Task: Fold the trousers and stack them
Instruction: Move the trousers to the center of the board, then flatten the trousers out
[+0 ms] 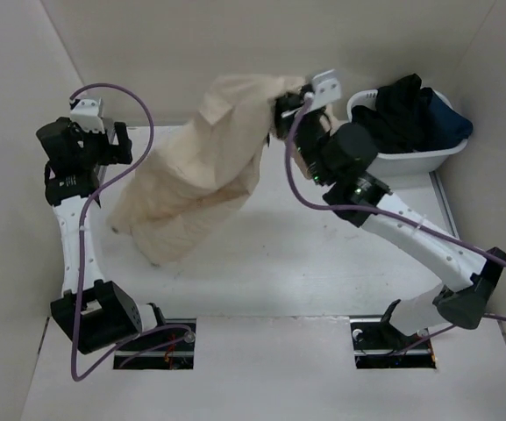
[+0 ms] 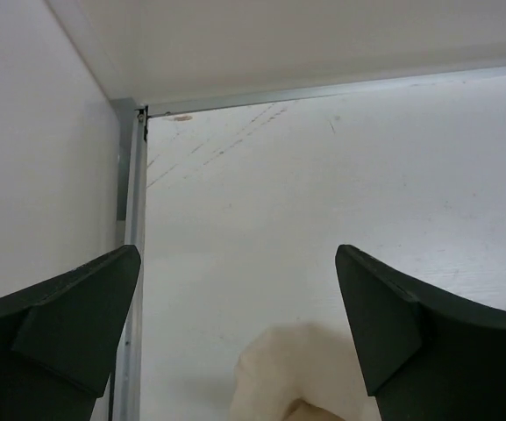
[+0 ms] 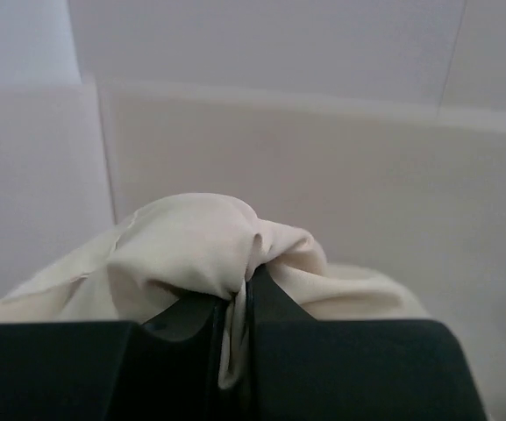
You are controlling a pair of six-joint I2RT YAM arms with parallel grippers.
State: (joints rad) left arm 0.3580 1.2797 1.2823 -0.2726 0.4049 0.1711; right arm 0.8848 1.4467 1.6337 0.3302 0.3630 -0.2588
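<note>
R gripper [image 3: 238,298] pinches trousers [image 1: 195,180], long axis far-right to near-left.

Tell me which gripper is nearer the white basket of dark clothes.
Right. The right gripper, shut on the trousers, is just beside the white basket; the left gripper, open, is on the trousers' other side, far from it.

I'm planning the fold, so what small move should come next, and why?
The right gripper is shut on the trousers, holding them bunched and hanging; the open left gripper is up off to the left of them. Probably lower it to pinch their lower edge, so both can spread them.
</note>
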